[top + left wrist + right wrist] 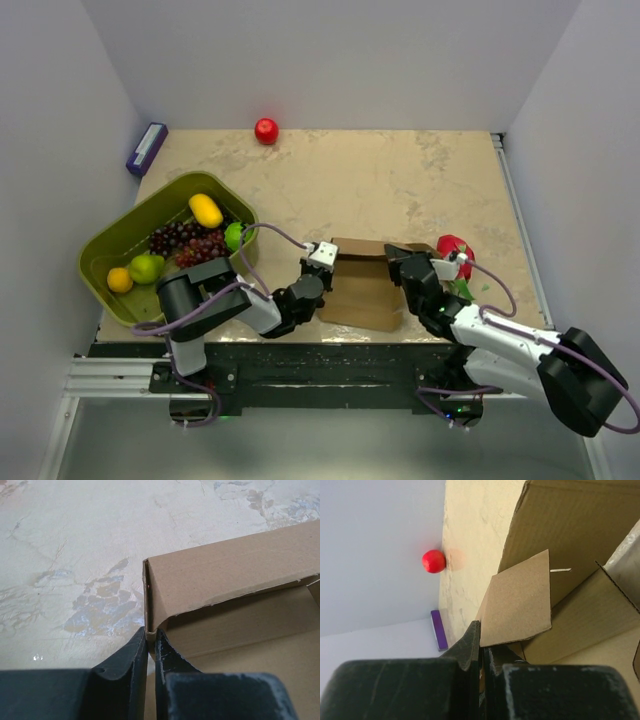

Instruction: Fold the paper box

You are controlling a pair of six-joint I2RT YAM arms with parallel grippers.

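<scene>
1. While the left gripper (150, 634) pinched the box's (362, 290) left wall, that wall stood upright and the top lay open.
2. At the box's right end, the right gripper (480, 632) pinched a loose flap (517, 602); tucking and closing seemingly remained.
3. The basket (100, 250) sat left of the box; the table (400, 170) beyond it offered room.

Left fingers (127, 666), right fingers (469, 647) — both pinched.

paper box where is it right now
In the top view the paper box sits centrally at the near edge of the table, its ends pinched by the left hand and the right hand; the green fruit basket lies to its left.
</scene>
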